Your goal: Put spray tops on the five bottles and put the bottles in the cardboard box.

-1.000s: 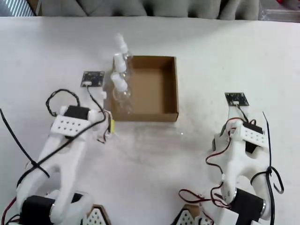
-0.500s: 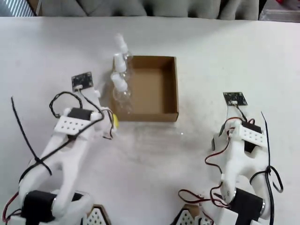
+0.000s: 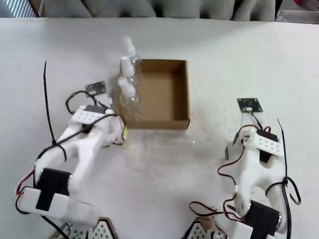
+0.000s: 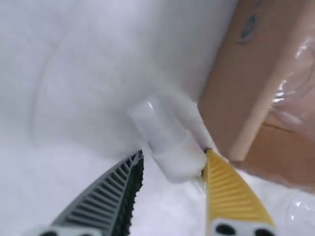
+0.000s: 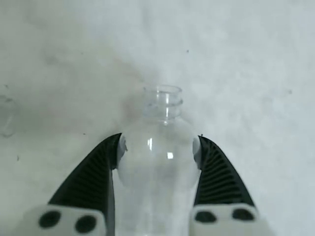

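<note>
so the left arm (image 3: 87, 142) has swung in toward the cardboard box (image 3: 187, 92); the right arm hasn't budged. left gripper (image 4: 173, 157) sits narrow around a spray top (image 4: 167, 140) lying beside the box wall, yellow finger touching it, grey one just beside. right gripper (image 5: 158, 142) is clamped on an uncapped bottle (image 5: 160, 162).

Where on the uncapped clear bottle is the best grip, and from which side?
Grip the clear bottle across its wide rounded body, coming from the base end, as the right gripper holds it. That is its broadest part, and the threaded neck is left free for capping.
</note>
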Robot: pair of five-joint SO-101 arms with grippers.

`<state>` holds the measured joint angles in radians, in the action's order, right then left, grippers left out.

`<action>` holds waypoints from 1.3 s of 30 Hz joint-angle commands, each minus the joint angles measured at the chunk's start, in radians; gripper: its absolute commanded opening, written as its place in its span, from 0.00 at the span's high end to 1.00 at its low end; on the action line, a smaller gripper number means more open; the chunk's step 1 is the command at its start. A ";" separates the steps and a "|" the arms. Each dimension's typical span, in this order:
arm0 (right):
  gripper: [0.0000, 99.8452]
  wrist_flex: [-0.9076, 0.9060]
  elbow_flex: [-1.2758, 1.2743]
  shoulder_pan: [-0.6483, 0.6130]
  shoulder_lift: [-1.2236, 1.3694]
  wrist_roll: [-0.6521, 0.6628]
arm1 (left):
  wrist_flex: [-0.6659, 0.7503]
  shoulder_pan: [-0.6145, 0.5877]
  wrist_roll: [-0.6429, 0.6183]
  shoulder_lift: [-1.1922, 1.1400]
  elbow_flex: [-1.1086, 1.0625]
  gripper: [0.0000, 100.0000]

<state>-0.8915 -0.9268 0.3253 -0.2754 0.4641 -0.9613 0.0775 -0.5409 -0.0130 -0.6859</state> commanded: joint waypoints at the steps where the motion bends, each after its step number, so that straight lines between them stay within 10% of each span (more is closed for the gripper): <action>1: 0.98 0.013 -0.009 -0.016 0.005 0.025 | 0.018 0.004 -0.009 0.001 0.058 0.80; 28: 0.98 0.018 -0.011 -0.041 0.005 0.032 | 0.044 -0.027 0.087 0.245 -0.120 0.84; 39: 0.98 0.016 -0.012 -0.041 0.005 0.032 | -0.069 -0.022 0.545 0.243 -0.130 0.82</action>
<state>-0.8838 -0.9314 0.3069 -0.2770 0.4902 -0.9874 0.0499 -0.1036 0.1895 -0.8239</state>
